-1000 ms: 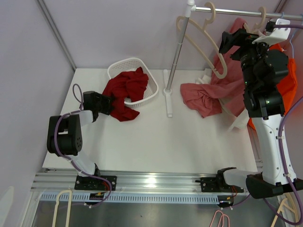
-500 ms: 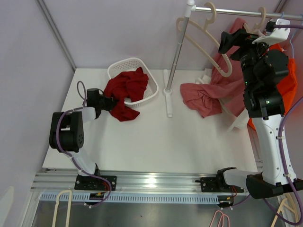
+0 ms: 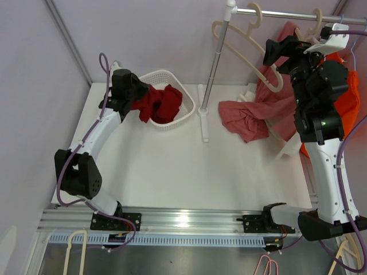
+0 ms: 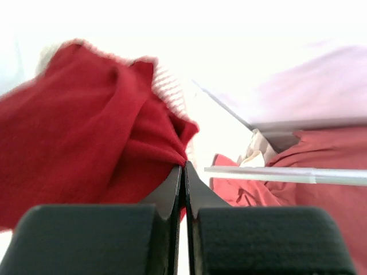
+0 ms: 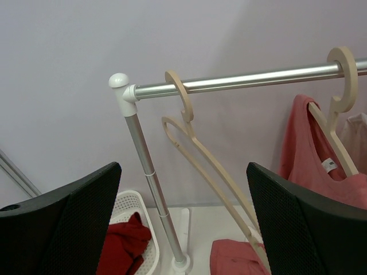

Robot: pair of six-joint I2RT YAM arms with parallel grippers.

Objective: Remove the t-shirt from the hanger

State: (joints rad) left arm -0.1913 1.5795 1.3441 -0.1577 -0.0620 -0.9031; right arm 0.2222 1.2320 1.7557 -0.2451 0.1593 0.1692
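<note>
A dark red t-shirt [image 3: 159, 103] hangs bunched from my left gripper [image 3: 135, 95], which is shut on a fold of it and raised at the near left rim of the white basket [image 3: 185, 110]. Most of the cloth drapes into the basket. In the left wrist view the fingertips [image 4: 184, 167] meet with the red t-shirt [image 4: 86, 132] pinched at their tips. My right gripper [image 3: 276, 50] is open, high by the rail [image 5: 241, 80], facing an empty beige hanger [image 5: 198, 152]. Nothing lies between its fingers [image 5: 57, 229]. A pink t-shirt [image 5: 309, 154] hangs on a second hanger [image 5: 338, 86].
A pink garment [image 3: 246, 117] lies crumpled on the table right of the rack's pole [image 3: 211, 74] and its base [image 3: 203, 112]. An orange garment [image 3: 350, 97] hangs behind my right arm. Spare hangers lie below the table's front rail.
My left gripper closed on the dark red t-shirt on the table, then lifted it up and back over the basket. The right arm has barely moved.
</note>
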